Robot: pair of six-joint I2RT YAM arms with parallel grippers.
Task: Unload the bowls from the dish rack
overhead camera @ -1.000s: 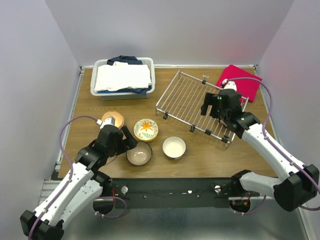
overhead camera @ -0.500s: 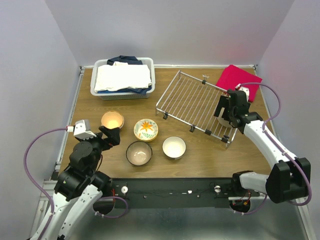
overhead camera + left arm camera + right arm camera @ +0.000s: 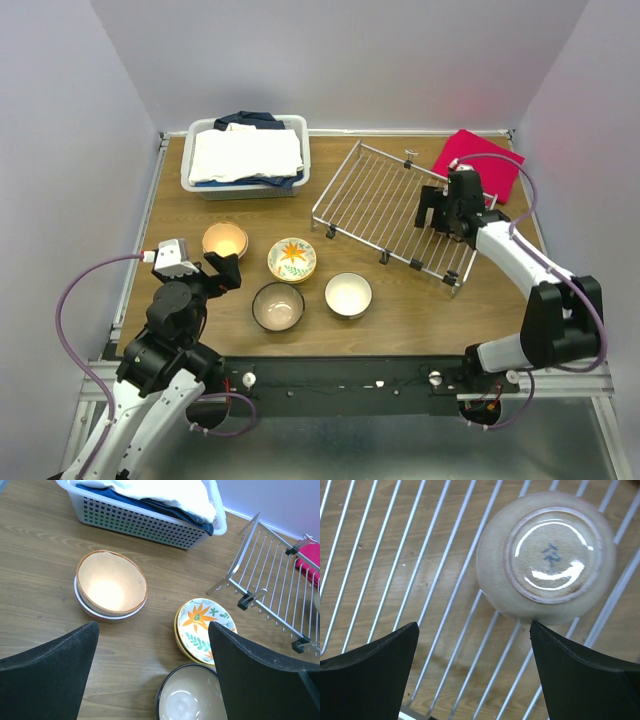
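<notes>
Holding one upturned beige bowl (image 3: 546,557), the dish rack (image 3: 375,205) sits upper right of centre in the top view.
Right gripper (image 3: 473,625) over the rack, jaws wide, empty. Left gripper (image 3: 152,625) at lower left, jaws wide, empty. On the table (image 3: 180,215), left of the rack: orange-lined stack (image 3: 225,240), floral bowl (image 3: 292,259), dark-rimmed bowl (image 3: 278,306), white bowl (image 3: 348,294). White bin (image 3: 240,186) with folded cloth (image 3: 245,155), upper left; red cloth (image 3: 485,165), upper right.
</notes>
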